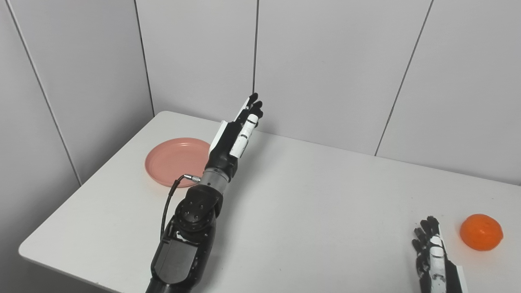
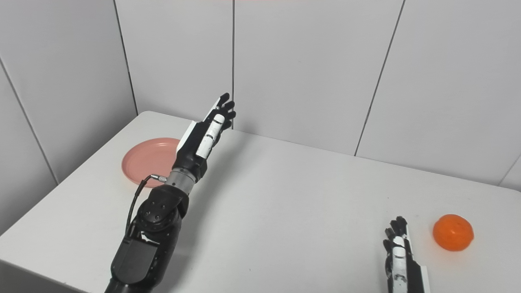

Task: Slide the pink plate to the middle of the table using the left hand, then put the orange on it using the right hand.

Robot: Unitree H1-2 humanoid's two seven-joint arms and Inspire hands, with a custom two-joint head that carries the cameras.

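Left of frame centre, pink plate [image 1: 175, 160] lies flat on white table [image 1: 309, 203], near far-left corner; round, no long axis. Left hand [image 1: 236, 132] raised beside plate's right rim, fingers straight, holding nothing. Orange [image 1: 481, 232] lower right. Right hand [image 1: 431, 250] just left of orange, fingers extended, empty. No readable writing.

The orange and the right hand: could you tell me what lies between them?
Nothing: only a short stretch of bare white table separates the right hand from the orange, clearest in the right eye view.
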